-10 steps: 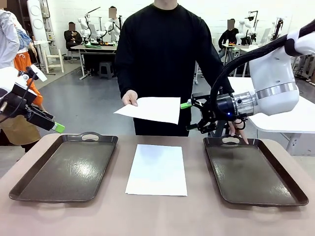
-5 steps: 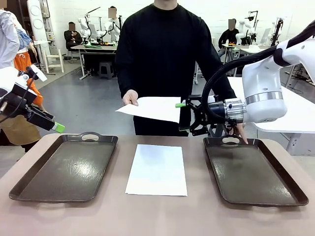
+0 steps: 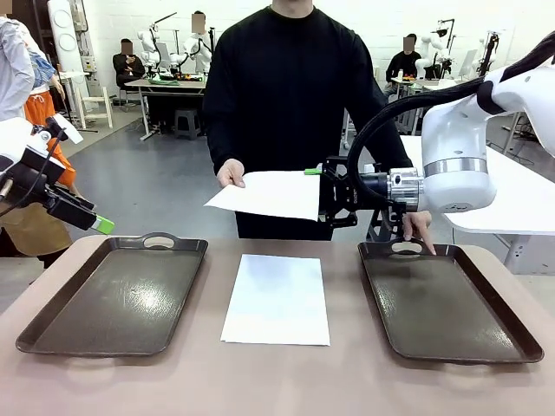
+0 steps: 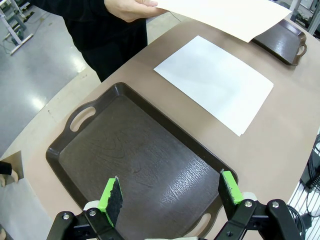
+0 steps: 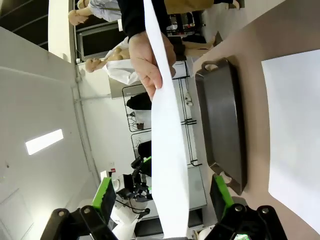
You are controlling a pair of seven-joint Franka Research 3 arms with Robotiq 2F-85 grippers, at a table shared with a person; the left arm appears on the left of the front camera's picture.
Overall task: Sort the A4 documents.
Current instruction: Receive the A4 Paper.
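Brown tabletop (image 3: 277, 381) spreads nearest, carrying two dark trays with a sheet of paper between them. The left tray (image 3: 117, 295) lies at the near left and the right tray (image 3: 447, 303) at the near right. The flat sheet (image 3: 277, 299) rests on the bare table between them, touching neither.

Off the table's left side, higher than the left tray, hangs the left gripper (image 4: 170, 192). Its fingers are spread wide with nothing between them.

Beyond the far edge stands a person (image 3: 290, 95) in black. Their holding hand (image 3: 230, 173) lifts the held sheet (image 3: 269, 192) above the table's far middle. Their other hand (image 3: 419, 227) rests fingertips on the right tray's far handle.

The right gripper (image 3: 319, 194) reaches in from the right, its arm crossing above that handle and hiding part of the person's forearm. Its fingers are wide, one above and one below the held sheet's right edge. In the right wrist view the paper runs edge-on up the gap between the green pads (image 5: 105, 195), apart from both.

A second ago this gripper stood clear to the right of the paper; now the edge sits inside its spread. The left gripper, both trays and the flat sheet are unchanged.

Count: two A4 sheets, two trays, two grippers, two hands of one person. Other people sit at tables far back.
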